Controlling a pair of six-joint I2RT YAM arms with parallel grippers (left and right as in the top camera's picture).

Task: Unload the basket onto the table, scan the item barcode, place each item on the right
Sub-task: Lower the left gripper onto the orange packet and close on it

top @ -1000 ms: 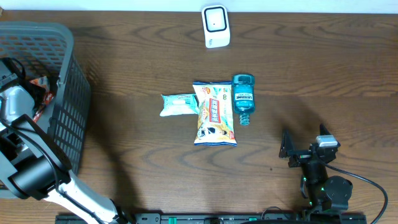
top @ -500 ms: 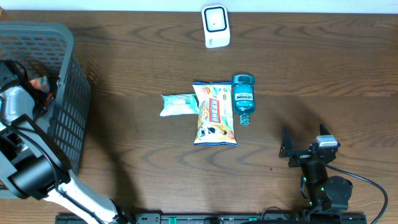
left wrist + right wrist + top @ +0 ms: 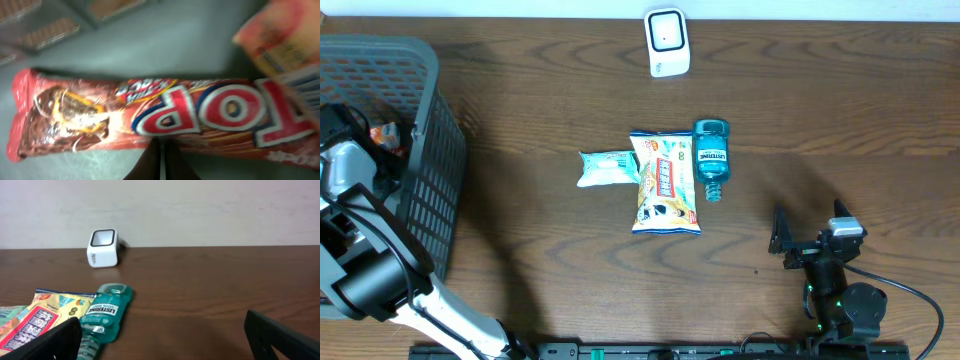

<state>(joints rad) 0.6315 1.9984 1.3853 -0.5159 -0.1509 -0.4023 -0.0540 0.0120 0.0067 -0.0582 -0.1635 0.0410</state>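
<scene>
**Table** (image 3: 520, 250): dark wood. It carries everything below.

**Basket** (image 3: 420, 120): grey mesh, well to the left of the right jaws. The left arm reaches down into it.

**Right gripper** (image 3: 809, 228): parked high, jaws wide apart with nothing between them. It has not moved in the last second.

**Left gripper** (image 3: 159, 162): down inside the basket, jaws together, as they have been for the past second. The tips meet the near edge of the bar. Whether they nip the wrapper cannot be told, as the wrist view is blurred.

**Bag** (image 3: 665, 182): a snack pack lying flat, ahead and left of the right jaws. It has not moved.

**Bar** (image 3: 150, 115): red wrapper, lying across the basket floor right at the left jaw tips. Judged to be the item now wanted for scanning.

**Orange pack** (image 3: 280, 35): beyond the left jaws and to their right, overlapping the end of the bar. From overhead, the orange patch beside the arm has shifted only slightly.

**Bottle** (image 3: 711, 158): blue mouthwash on its side, touching the bag, ahead of the right jaws.

**Scanner** (image 3: 667, 42): white, far ahead of the right jaws and well apart from the left jaws.

**Packet** (image 3: 607, 167): pale, beside the bag on the side away from the right jaws.

**Reading:** almost nothing has changed, so the pick looks unfinished. No item has left the basket, and the scan is not yet done.
</scene>
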